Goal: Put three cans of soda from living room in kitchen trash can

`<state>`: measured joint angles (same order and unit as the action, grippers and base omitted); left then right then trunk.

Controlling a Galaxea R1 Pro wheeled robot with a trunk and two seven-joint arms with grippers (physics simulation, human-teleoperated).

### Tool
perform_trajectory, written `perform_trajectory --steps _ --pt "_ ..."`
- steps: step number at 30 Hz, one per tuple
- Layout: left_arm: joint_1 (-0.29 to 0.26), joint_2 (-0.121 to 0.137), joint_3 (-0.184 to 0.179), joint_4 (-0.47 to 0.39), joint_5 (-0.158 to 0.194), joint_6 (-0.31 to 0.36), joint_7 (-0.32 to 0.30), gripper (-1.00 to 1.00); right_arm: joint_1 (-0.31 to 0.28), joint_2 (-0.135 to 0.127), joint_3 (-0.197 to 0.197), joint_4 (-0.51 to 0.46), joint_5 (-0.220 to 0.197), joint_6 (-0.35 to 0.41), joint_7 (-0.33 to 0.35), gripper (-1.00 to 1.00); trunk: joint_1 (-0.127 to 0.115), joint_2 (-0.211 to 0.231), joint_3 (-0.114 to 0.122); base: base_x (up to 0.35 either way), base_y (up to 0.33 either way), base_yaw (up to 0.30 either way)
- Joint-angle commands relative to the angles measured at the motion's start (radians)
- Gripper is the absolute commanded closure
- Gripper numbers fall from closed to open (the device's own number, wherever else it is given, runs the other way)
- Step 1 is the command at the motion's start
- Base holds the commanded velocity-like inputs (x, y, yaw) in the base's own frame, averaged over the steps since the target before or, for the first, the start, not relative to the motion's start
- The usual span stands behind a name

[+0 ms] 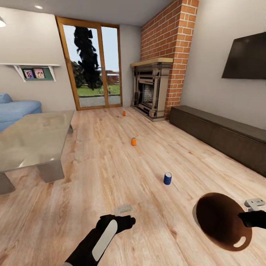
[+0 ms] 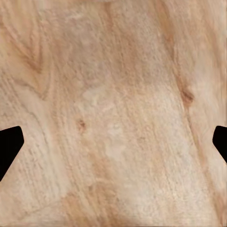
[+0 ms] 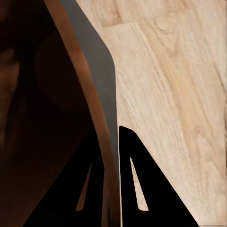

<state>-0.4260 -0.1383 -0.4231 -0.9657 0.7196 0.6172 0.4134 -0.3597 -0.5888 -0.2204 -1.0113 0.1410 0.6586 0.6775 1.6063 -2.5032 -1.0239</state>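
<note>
Orange soda cans sit upright on the wood plank floor (image 1: 111, 155), well apart: one mid-floor (image 1: 133, 141) and one far off near the fireplace (image 1: 124, 113), with a blue can (image 1: 167, 178) nearer the robot; a third orange one I can't find. Right gripper (image 3: 111, 189) is pinched on the trash can's rim (image 3: 92, 94), one finger inside and one outside, carrying the brown-lined bucket (image 1: 221, 221) low at right, while the left gripper (image 1: 123, 210) hangs spread wide over bare floor holding nothing. Looks like the collecting step hasn't started, so the next move probably calls for rolling toward the nearer blue can and lowering the left arm to grasp it.
</note>
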Motion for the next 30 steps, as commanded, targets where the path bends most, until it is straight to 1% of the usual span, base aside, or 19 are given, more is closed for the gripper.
perform_trajectory --steps 1,2,4,6,8,11,16,19,20,21,22,23,24,25,26,27,30 --pt "-0.034 -0.002 0.002 0.002 0.002 0.006 -0.001 -1.0 -0.001 -0.001 -0.024 -0.001 -0.002 0.006 0.004 1.0 0.0 0.0 0.0 0.072 -0.315 -0.108" --pt "-0.052 -0.003 0.001 0.004 0.002 0.011 -0.002 -1.0 -0.002 -0.001 -0.032 -0.001 -0.001 0.012 0.004 1.0 0.0 0.0 0.0 0.088 -0.316 -0.145" --pt "-0.109 -0.009 -0.003 0.011 0.01 0.031 -0.005 -1.0 -0.016 -0.003 -0.055 -0.002 0.002 0.04 0.004 1.0 0.0 0.0 0.0 0.13 -0.317 -0.226" --pt "-0.101 -0.006 -0.004 0.012 0.02 0.033 -0.004 -1.0 -0.028 -0.003 -0.059 -0.004 0.003 0.048 0.005 1.0 0.0 0.0 0.0 0.154 -0.317 -0.268" --pt "-0.068 0.002 0.0 0.005 0.028 0.033 -0.002 -1.0 -0.047 -0.001 -0.062 -0.009 0.004 0.065 0.006 1.0 0.0 0.0 0.0 0.183 -0.305 -0.284" --pt "-0.046 0.01 0.005 0.001 0.031 0.03 -0.002 -1.0 -0.054 0.0 -0.062 -0.012 0.004 0.073 0.007 1.0 0.0 0.0 0.0 0.213 -0.239 -0.29" --pt "-0.036 0.014 0.014 -0.002 0.033 0.031 0.002 -1.0 -0.057 0.0 -0.062 -0.013 0.005 0.076 0.007 1.0 0.0 0.0 0.0 0.091 -0.077 -0.293" --pt "-0.035 0.015 0.054 -0.008 0.034 0.035 0.002 -1.0 -0.059 0.001 -0.063 -0.014 0.004 0.076 0.007 1.0 0.0 0.0 0.0 0.019 -0.016 -0.293" --pt "-0.034 0.015 0.082 -0.014 0.034 0.039 0.002 -1.0 -0.068 0.001 -0.064 -0.021 0.003 0.078 0.007 1.0 0.0 0.0 0.0 0.009 -0.008 -0.293" --pt "-0.034 0.015 0.095 -0.017 0.035 0.041 0.002 -1.0 -0.076 0.001 -0.064 -0.027 0.002 0.083 0.008 1.0 0.0 0.0 0.0 0.008 -0.006 -0.293" --pt "-0.033 0.015 0.118 -0.021 0.035 0.047 0.001 -1.0 -0.094 0.001 -0.064 -0.049 -0.001 0.108 0.009 1.0 0.0 0.0 0.0 0.005 -0.004 -0.293" --pt "-0.032 0.015 0.127 -0.023 0.035 0.049 0.001 -1.0 -0.101 0.001 -0.064 -0.065 -0.002 0.13 0.011 1.0 0.0 0.0 0.0 0.004 -0.003 -0.293" --pt "-0.028 0.016 0.143 -0.031 0.035 0.053 0.001 -1.0 -0.11 0.002 -0.061 -0.101 -0.003 0.185 0.013 1.0 0.0 0.0 0.0 0.002 -0.002 -0.293" --pt "-0.025 0.016 0.149 -0.038 0.035 0.055 0.002 -1.0 -0.113 0.003 -0.06 -0.121 -0.003 0.213 0.014 1.0 0.0 0.0 0.0 0.002 -0.002 -0.293" --pt "-0.015 0.016 0.157 -0.06 0.034 0.057 0.002 -1.0 -0.118 0.003 -0.058 -0.152 -0.002 0.255 0.016 1.0 0.0 0.0 0.0 0.001 -0.001 -0.294" --pt "0.029 0.02 0.169 -0.136 0.029 0.061 0.003 -1.0 -0.122 0.005 -0.053 -0.191 0.001 0.305 0.018 1.0 0.0 0.0 0.0 0.0 0.0 -0.294" --pt "0.052 0.036 0.174 -0.191 0.031 0.062 0.011 -1.0 -0.122 0.006 -0.05 -0.208 0.001 0.324 0.019 1.0 0.0 0.0 0.0 0.0 0.0 -0.294"
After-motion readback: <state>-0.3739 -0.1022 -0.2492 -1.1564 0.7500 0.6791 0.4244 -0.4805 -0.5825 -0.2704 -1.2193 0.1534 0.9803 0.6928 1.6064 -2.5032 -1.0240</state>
